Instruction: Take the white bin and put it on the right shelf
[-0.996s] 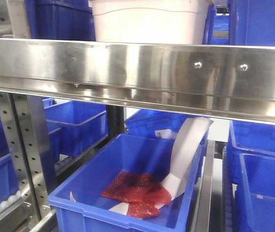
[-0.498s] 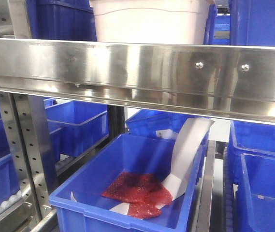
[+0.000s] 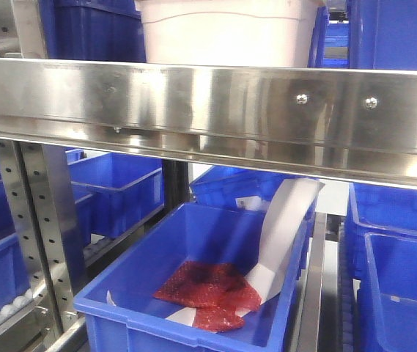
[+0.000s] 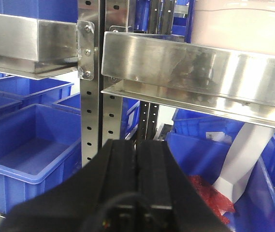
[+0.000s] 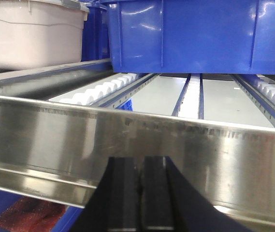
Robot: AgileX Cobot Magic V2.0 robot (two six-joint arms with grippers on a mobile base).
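Steel shines along the right shelf (image 3: pixel 267 110), and we see the white bin (image 3: pixel 226 33) resting on that level behind the front rail, a blue bin (image 5: pixel 200 34) just beside it. Our left gripper (image 4: pixel 136 193) and right gripper (image 5: pixel 139 193) both hang below the rail, fingers pressed together and holding nothing.

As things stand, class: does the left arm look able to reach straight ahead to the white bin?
Probably not. The left gripper, fingers pressed together, sits below the steel front rail, while the white bin rests above and behind that rail. It would likely have to rise over the rail first.
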